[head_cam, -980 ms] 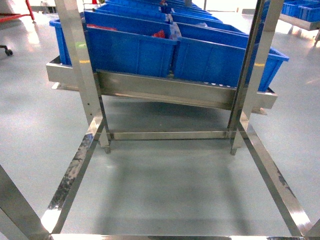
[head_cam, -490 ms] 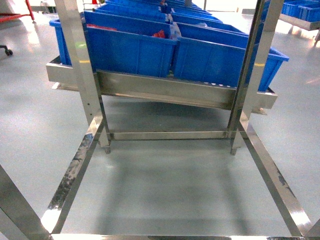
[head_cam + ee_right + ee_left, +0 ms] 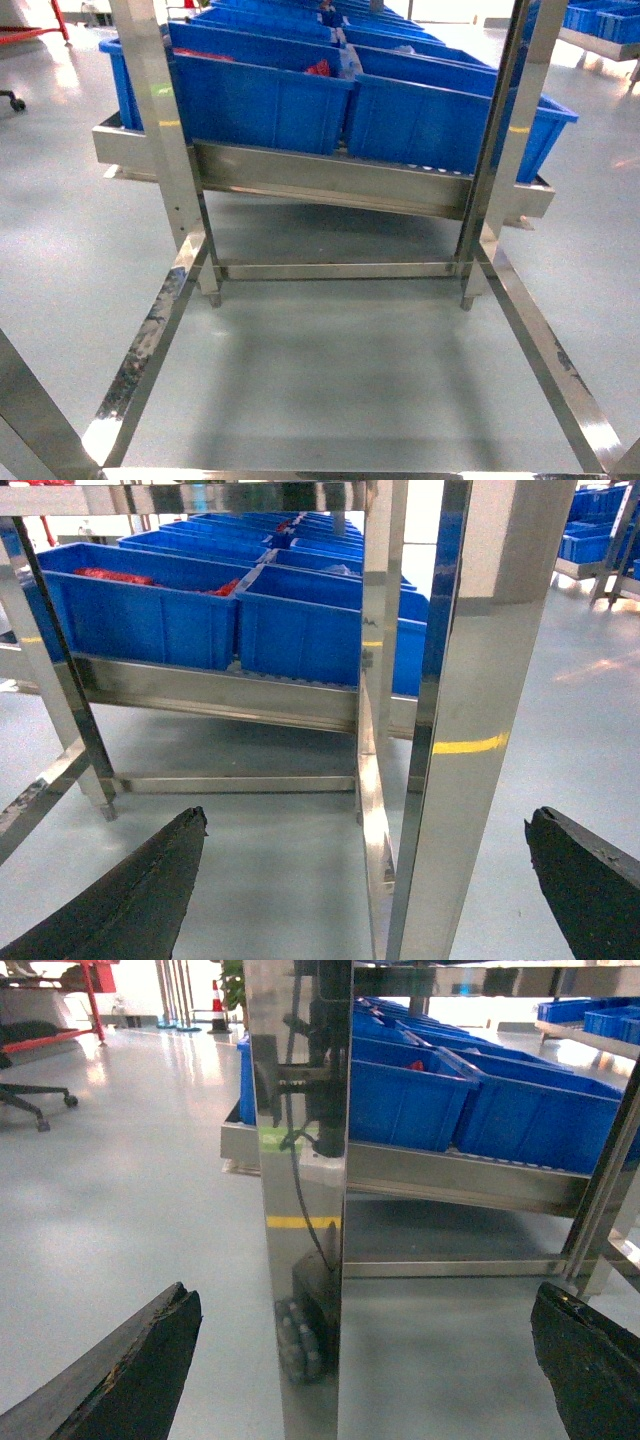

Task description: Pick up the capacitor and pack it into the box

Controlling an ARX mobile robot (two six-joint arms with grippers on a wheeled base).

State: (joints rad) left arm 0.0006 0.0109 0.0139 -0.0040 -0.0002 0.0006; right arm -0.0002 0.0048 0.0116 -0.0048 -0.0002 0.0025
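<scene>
Head view: polished steel rack frame [image 3: 165,150], blue plastic bins [image 3: 260,100] at 12 o'clock, pink box unseen, left wrist view: left gripper [image 3: 365,1360] spread wide, empty, right wrist view: right gripper [image 3: 365,880] wide, empty.

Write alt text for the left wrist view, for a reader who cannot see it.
A shiny steel rack post fills the centre, seen between the open left pincer whose two dark fingers sit in the bottom corners, holding nothing. Behind it, blue plastic bins sit in rows on a low steel shelf above a grey floor.
</scene>
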